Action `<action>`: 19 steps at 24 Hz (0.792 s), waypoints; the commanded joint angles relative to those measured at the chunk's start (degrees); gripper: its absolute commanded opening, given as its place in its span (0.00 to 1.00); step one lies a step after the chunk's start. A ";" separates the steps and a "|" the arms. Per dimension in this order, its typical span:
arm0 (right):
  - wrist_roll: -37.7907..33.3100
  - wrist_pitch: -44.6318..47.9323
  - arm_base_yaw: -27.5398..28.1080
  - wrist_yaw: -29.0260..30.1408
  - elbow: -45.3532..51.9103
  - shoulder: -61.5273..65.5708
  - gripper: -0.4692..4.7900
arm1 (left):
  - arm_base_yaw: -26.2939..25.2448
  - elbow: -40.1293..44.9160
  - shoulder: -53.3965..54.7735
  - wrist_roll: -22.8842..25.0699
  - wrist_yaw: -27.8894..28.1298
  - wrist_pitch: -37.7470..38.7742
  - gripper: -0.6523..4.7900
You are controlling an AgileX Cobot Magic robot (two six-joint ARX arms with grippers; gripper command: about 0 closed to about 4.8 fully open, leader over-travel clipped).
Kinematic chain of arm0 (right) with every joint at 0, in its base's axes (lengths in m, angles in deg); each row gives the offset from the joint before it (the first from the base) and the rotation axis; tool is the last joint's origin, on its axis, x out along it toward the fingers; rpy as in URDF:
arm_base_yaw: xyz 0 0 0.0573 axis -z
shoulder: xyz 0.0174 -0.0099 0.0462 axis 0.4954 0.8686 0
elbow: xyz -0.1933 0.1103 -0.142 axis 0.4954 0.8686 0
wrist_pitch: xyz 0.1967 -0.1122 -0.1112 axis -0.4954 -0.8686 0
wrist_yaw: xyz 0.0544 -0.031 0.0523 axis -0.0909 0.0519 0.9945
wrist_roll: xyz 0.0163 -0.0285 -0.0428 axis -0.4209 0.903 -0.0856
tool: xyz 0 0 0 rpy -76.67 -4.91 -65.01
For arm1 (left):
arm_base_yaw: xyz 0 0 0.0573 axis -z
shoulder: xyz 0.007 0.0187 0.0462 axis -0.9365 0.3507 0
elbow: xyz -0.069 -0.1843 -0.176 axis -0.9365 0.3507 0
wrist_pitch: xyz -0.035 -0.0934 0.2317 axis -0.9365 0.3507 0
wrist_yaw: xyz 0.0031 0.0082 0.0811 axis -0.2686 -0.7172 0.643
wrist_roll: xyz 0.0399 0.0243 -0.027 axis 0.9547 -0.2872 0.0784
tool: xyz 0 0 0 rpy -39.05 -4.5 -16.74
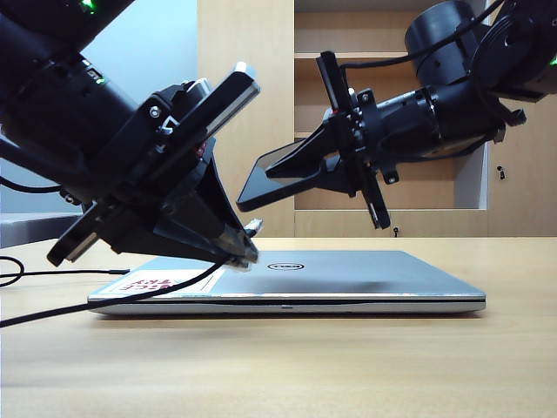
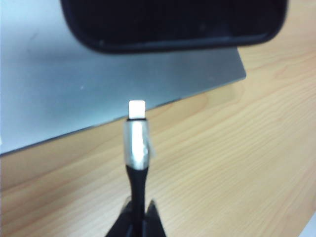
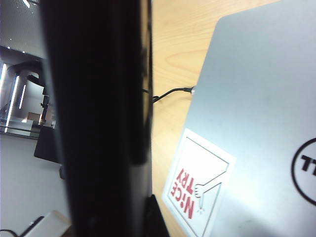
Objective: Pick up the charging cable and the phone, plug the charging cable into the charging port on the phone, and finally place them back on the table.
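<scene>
Closest to the exterior camera, the left gripper (image 1: 239, 252) hangs low over the near left corner of the silver laptop (image 1: 348, 274), its fingers (image 2: 129, 219) clenched on the charging cable (image 2: 136, 148). Its metal plug juts out beyond the fingertips and points toward the phone (image 2: 173, 22), not touching it. From the fingers the black cord trails off toward the left edge of the table (image 1: 278, 366). Higher on the right, the right gripper (image 1: 300, 170) grasps the phone, tilted in the air above the laptop's lid, clear of the table.
</scene>
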 commanded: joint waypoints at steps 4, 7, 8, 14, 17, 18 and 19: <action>-0.07 3.32 -0.07 0.77 -0.42 0.83 0.08 | 0.09 -0.11 -0.15 -1.99 0.00 -3.28 0.11; -1.14 3.32 -0.07 0.79 -0.42 0.85 0.08 | 0.09 -0.11 -0.13 -2.01 0.00 -3.56 0.11; -1.29 3.28 -0.07 0.77 -0.42 0.85 0.08 | 0.09 -0.11 -0.13 -2.01 0.00 -3.69 0.11; -3.21 3.26 -0.07 0.74 -0.42 0.85 0.08 | 0.07 -0.11 -0.13 -2.01 0.00 -4.68 0.11; -4.31 3.30 -0.07 0.37 -0.44 0.85 0.08 | 0.07 -0.11 -0.13 -2.01 0.00 -4.66 0.11; -4.31 3.23 -0.07 0.37 -0.42 0.85 0.08 | 0.07 -0.11 -0.13 -2.01 0.00 -4.68 0.11; -4.31 3.23 -0.07 0.37 -0.42 0.85 0.08 | 0.07 -0.11 -0.13 -2.01 0.00 -4.68 0.11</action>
